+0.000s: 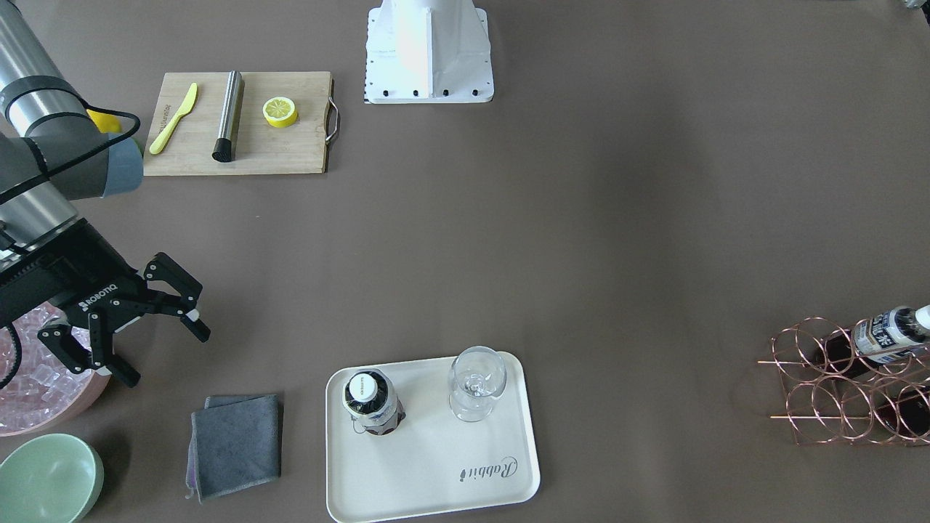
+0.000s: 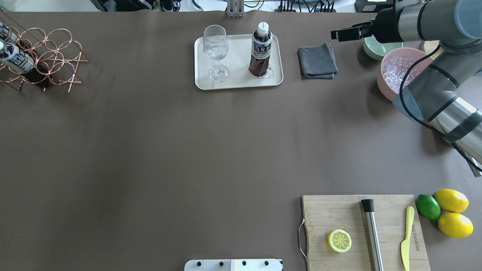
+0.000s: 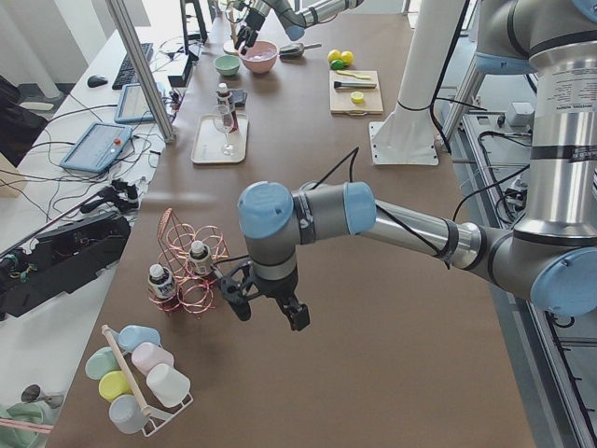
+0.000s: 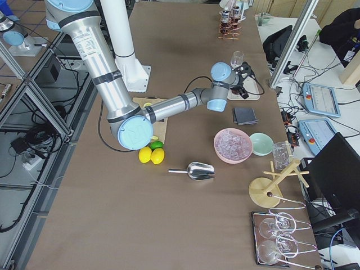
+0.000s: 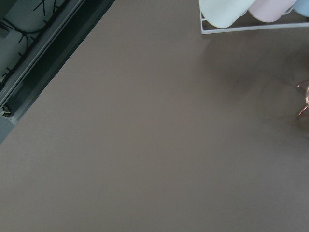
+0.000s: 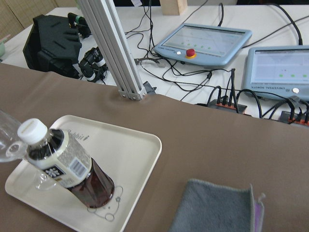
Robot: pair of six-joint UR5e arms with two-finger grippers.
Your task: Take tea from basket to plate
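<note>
One tea bottle [image 1: 372, 402] stands upright on the cream plate [image 1: 436, 465], next to a stemmed glass [image 1: 476, 381]; it also shows in the overhead view [image 2: 260, 51] and the right wrist view [image 6: 67, 169]. Two more tea bottles [image 2: 15, 58] lie in the copper wire basket [image 1: 835, 378]. My right gripper [image 1: 166, 356] is open and empty, hovering to the side of the plate, beyond the grey cloth. My left gripper [image 3: 266, 313] hangs over the table beside the basket [image 3: 191, 271]; it is open.
A grey cloth [image 1: 234, 444] lies between the plate and a pink bowl of ice [image 1: 29, 385] and a green bowl [image 1: 47, 479]. A cutting board [image 1: 240, 123] holds a lemon half, a steel muddler and a yellow knife. A cup rack [image 3: 140, 373] stands near the basket.
</note>
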